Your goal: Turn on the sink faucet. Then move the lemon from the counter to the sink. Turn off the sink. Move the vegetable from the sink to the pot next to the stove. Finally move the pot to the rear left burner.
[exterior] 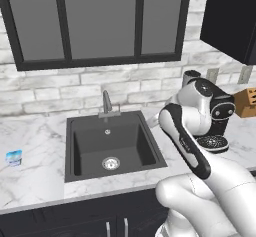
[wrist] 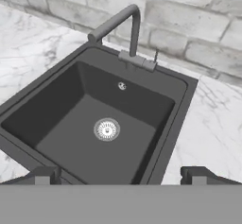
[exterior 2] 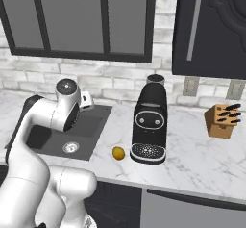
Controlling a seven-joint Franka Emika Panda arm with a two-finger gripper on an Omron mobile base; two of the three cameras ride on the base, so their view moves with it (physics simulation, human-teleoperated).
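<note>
The dark grey sink (wrist: 61, 119) lies straight ahead in the hand view, its silver drain ring (wrist: 106, 129) in the basin floor. Behind it stands the slim grey sink faucet (wrist: 135, 29), its spout swung left over the basin's rim, with a small lever (wrist: 155, 56) beside its base. No water shows. My gripper (wrist: 121, 176) hovers open above the basin's near edge, nothing between its fingertips (wrist: 45, 175). The yellow lemon (exterior 2: 118, 153) rests on the white marble counter (exterior 2: 192, 159), right of the sink (exterior 2: 43, 138) and just left of the coffee machine. The pot and stove are out of view.
A black coffee machine (exterior 2: 150, 126) stands on the counter right of the sink, and a wooden knife block (exterior 2: 222, 121) farther right. A small blue-and-white cup (exterior: 14, 157) sits on the counter left of the sink (exterior: 90, 146). A brick wall and dark window frames rise behind.
</note>
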